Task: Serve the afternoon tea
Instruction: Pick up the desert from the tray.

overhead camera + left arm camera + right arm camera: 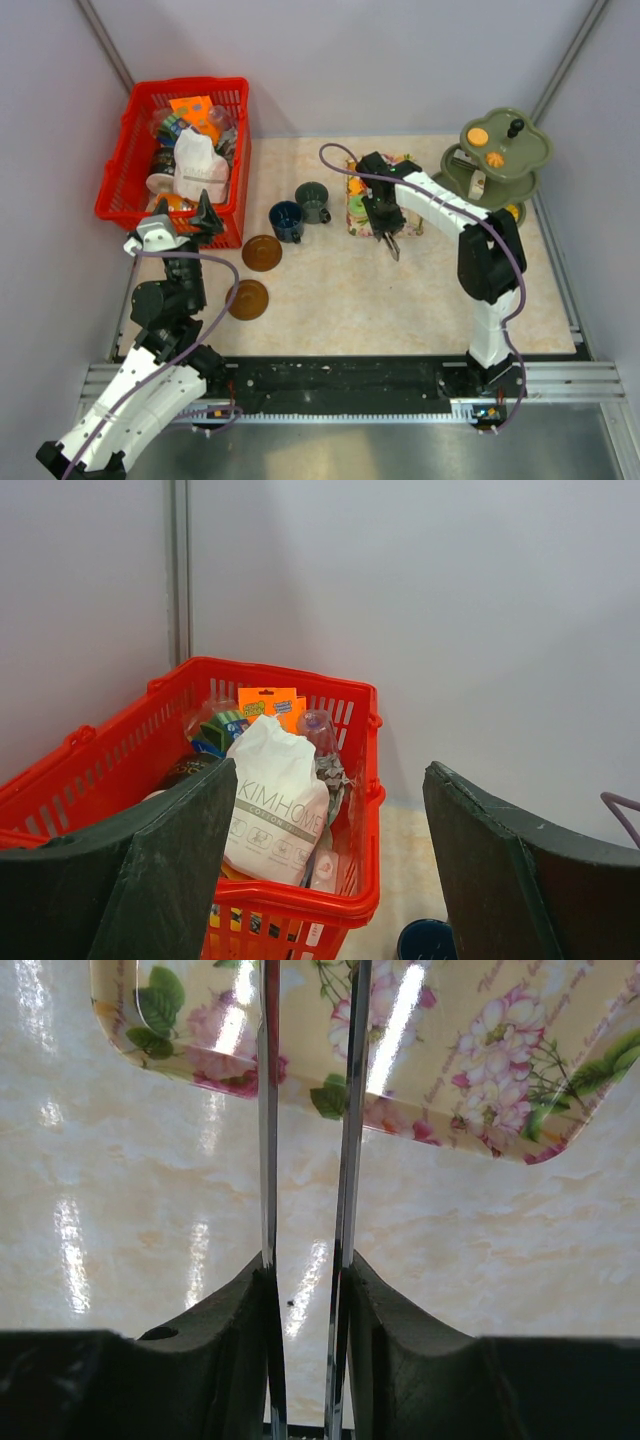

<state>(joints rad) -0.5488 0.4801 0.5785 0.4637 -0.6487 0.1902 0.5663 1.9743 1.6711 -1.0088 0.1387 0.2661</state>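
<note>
Tongs pinched narrow in right gripper, tips over tray front edge. Mugs just left of tray, saucers farther left, stand right. Left gripper wide, empty, far left of tray. Bare table before tray.

a pale marbled table carries everything. a red basket sits at ten o'clock and an olive three-tier stand at two. a floral tray lies flat near one o'clock. the navy mug and dark-green mug stand just beside each other at eleven. a brown saucer lies at nine, a second saucer at eight, the two apart.
</note>
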